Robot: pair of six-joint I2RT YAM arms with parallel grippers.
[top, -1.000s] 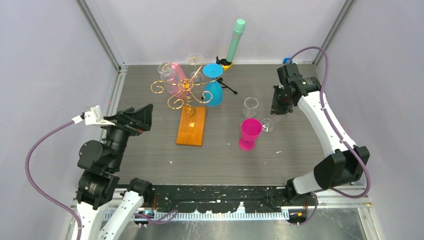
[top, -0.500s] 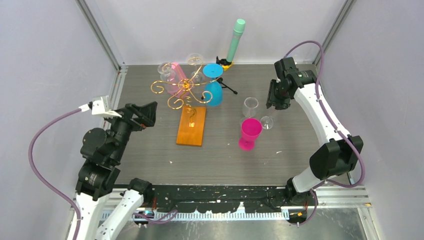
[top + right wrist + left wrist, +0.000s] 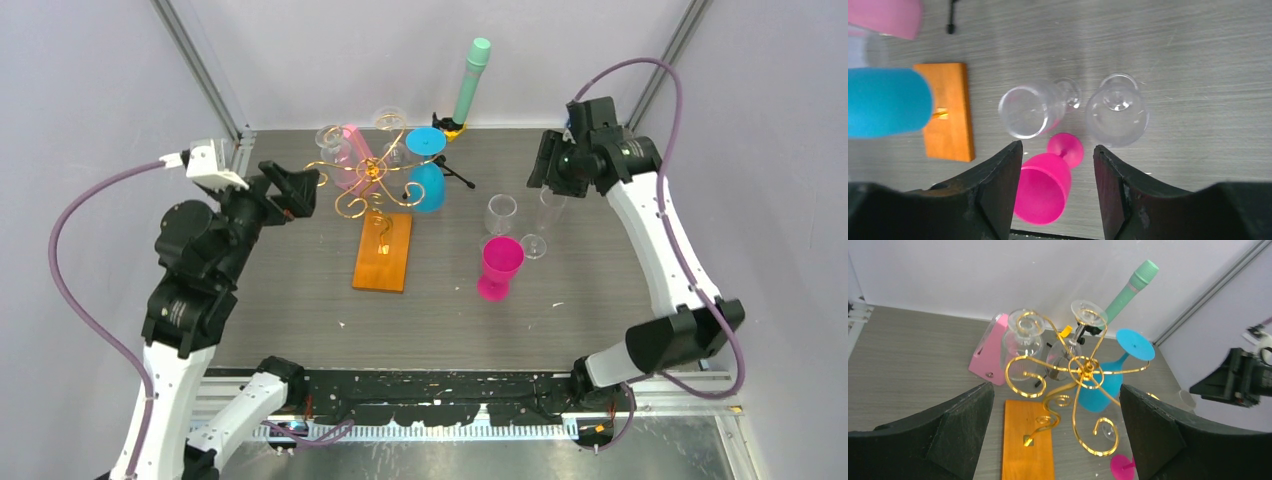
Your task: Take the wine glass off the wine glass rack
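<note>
left claw [image 3: 1055, 395]: spread wide, empty, facing gold wire scroll rack [image 3: 1083, 371] on orange-brown wooden base
right claw [image 3: 1057, 147]: released, empty, above 2 clear wine glasses [image 3: 1028, 111] on grey worktop [image 3: 1198, 50]

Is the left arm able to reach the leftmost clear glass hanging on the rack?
Probably yes: the left claw is open, facing the wine glass rack, and only the rack's wire crosses the clear wine glass.
</note>
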